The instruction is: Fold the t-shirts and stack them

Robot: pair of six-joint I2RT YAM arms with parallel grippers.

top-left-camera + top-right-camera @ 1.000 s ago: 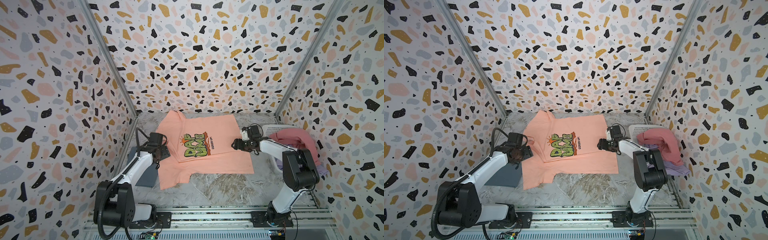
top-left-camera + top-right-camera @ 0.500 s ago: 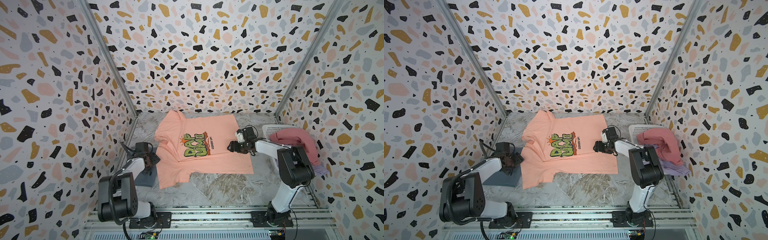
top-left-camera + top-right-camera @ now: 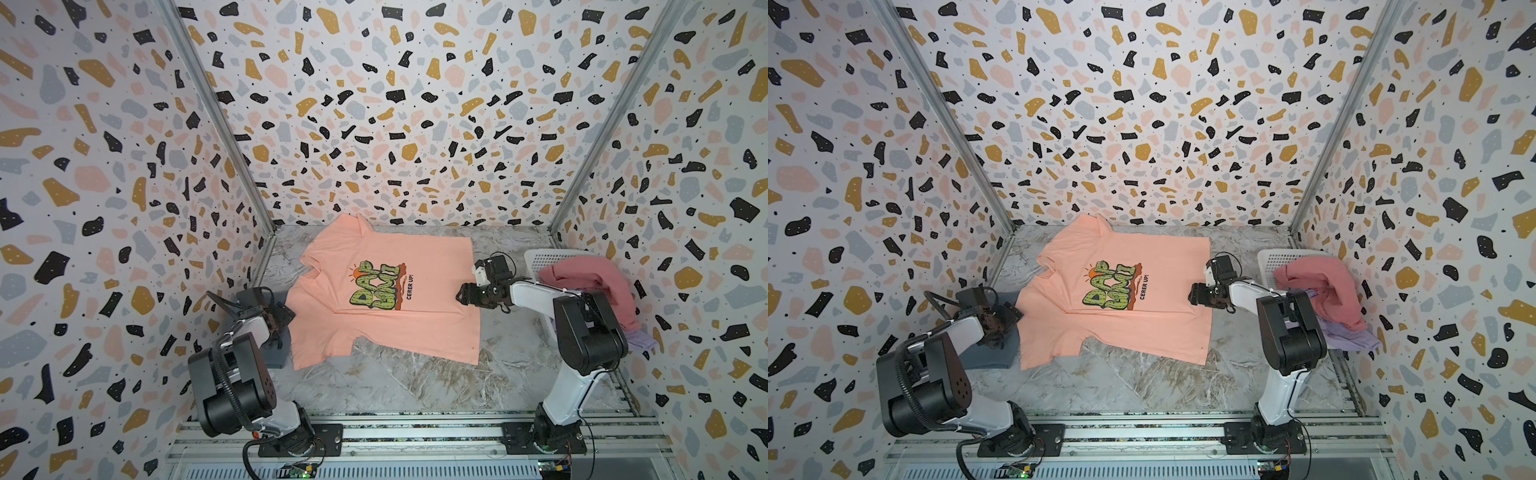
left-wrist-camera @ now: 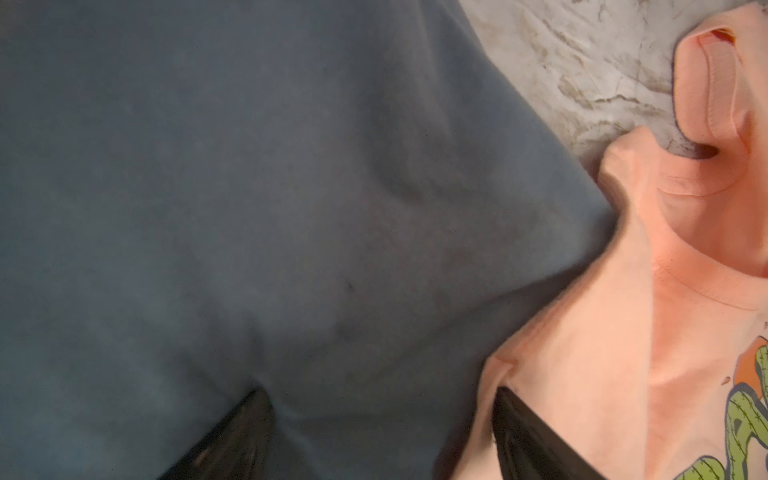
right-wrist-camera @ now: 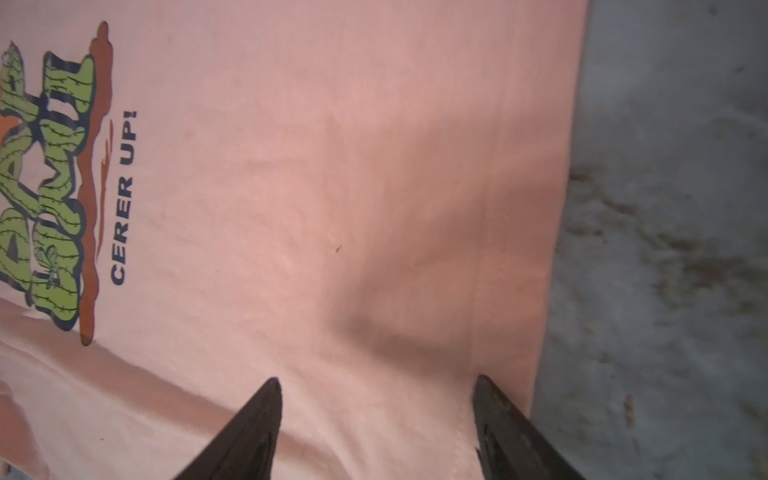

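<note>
Basket (image 3: 548, 259), white and perforated, stands at the right edge of the table (image 3: 395, 382). A dusty-rose tee (image 3: 582, 286) is heaped over its rim and a lavender tee (image 3: 1350, 336) spills out beneath; how much lies inside cannot be told. That makes one basket and four tees. The peach tee (image 3: 386, 299) lies spread print-up mid-table, and the slate-grey tee (image 3: 992, 353) lies folded against its left edge. The wrist views show the jaws. The left gripper (image 4: 374, 419) is spread wide, one finger over grey cloth and the other over peach. The right gripper (image 5: 376, 390) is spread wide over the peach hem, holding nothing.
</note>
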